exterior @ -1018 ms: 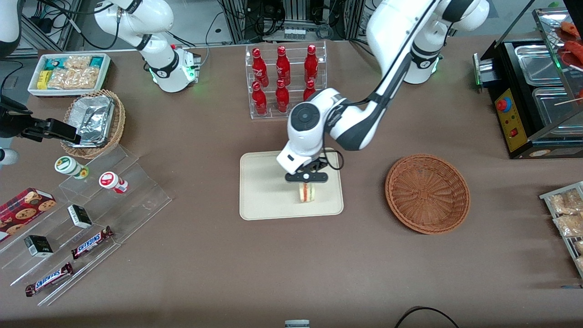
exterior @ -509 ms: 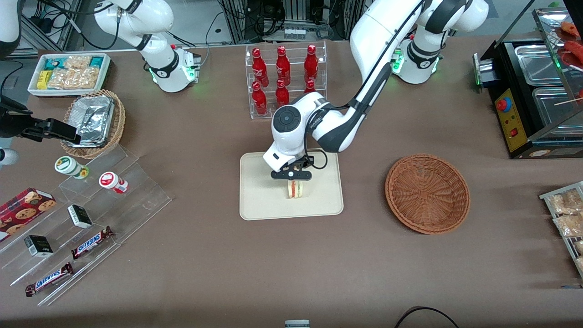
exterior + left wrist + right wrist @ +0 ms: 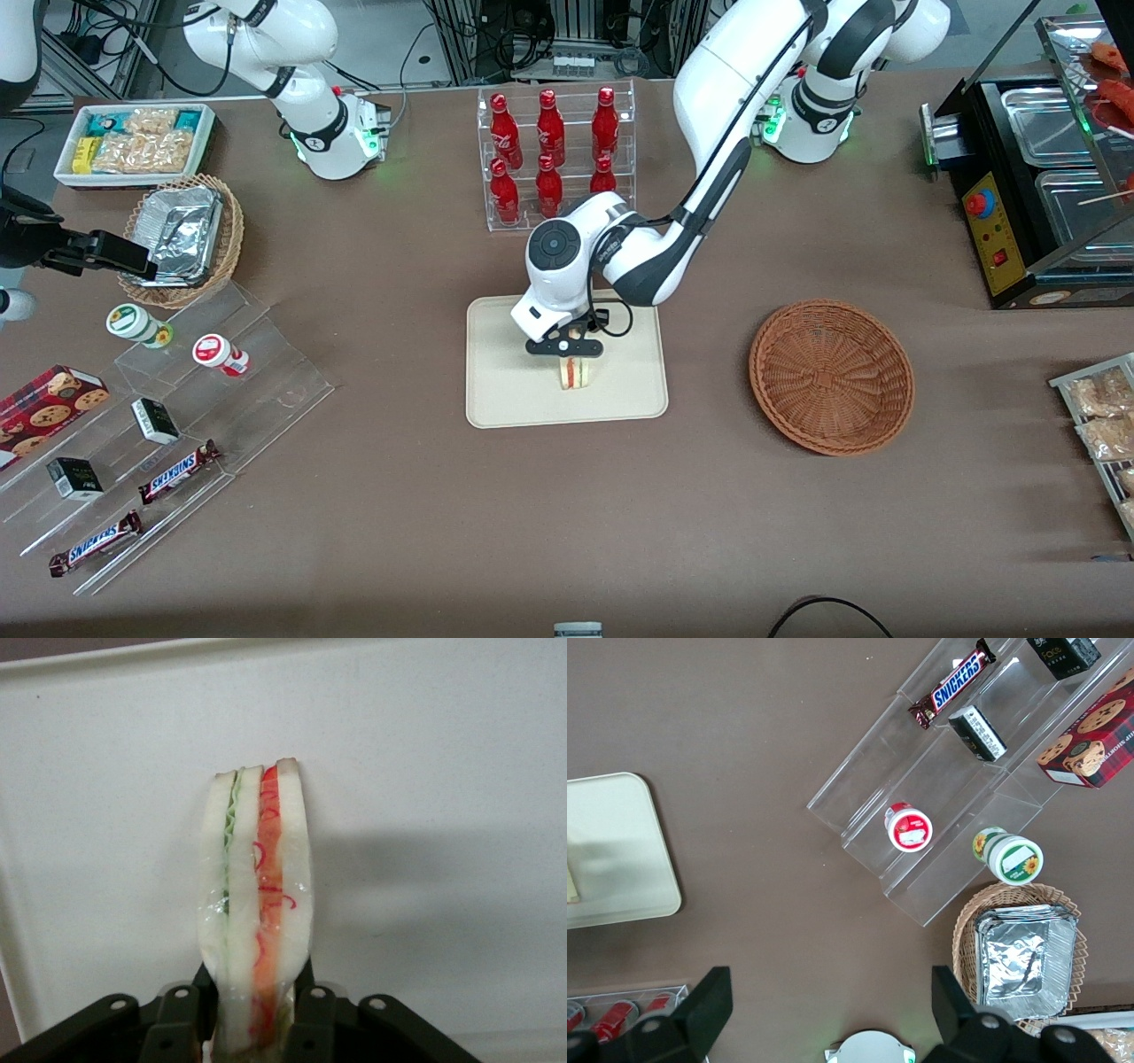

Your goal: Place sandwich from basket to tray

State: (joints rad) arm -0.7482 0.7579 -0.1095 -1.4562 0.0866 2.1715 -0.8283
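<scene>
The sandwich [image 3: 575, 373] is a pale wedge with red and green filling, standing on edge over the middle of the cream tray [image 3: 505, 399]. My left gripper [image 3: 567, 350] is over the tray and shut on the sandwich. In the left wrist view the sandwich [image 3: 257, 904] sits between the two black fingers [image 3: 310, 1010], with the tray's surface [image 3: 443, 771] under it. The reddish-brown basket [image 3: 831, 376] stands beside the tray toward the working arm's end, with nothing in it. The tray also shows in the right wrist view [image 3: 611, 850].
A clear rack of red bottles [image 3: 554, 155] stands farther from the front camera than the tray. A tan basket with foil containers [image 3: 182, 235], a white snack bin [image 3: 133, 142] and clear steps with snacks [image 3: 168, 425] lie toward the parked arm's end. A black food warmer [image 3: 1036, 195] stands toward the working arm's end.
My left gripper has lowered the sandwich over the middle of the tray. The sandwich stays gripped.
</scene>
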